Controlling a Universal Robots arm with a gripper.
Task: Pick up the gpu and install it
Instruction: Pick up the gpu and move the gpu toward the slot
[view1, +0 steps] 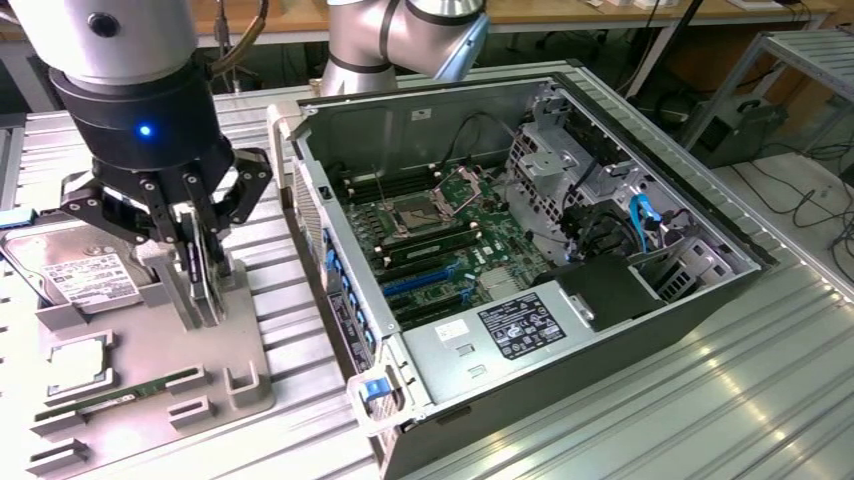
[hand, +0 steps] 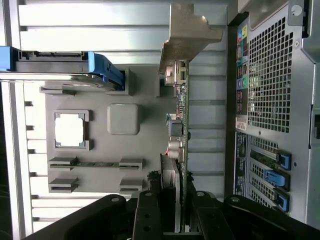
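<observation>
Exterior view: hand at the exterior view's left, over the grey fixture tray on the counter. Fingers partly closed, clamping both faces of the gpu, which is held on edge, lifted out of its tray slot. Open computer case lies toward the exterior view's right.

Wrist view: gpu seen edge-on, long axis running straight out from the hand to its silver bracket.
</observation>
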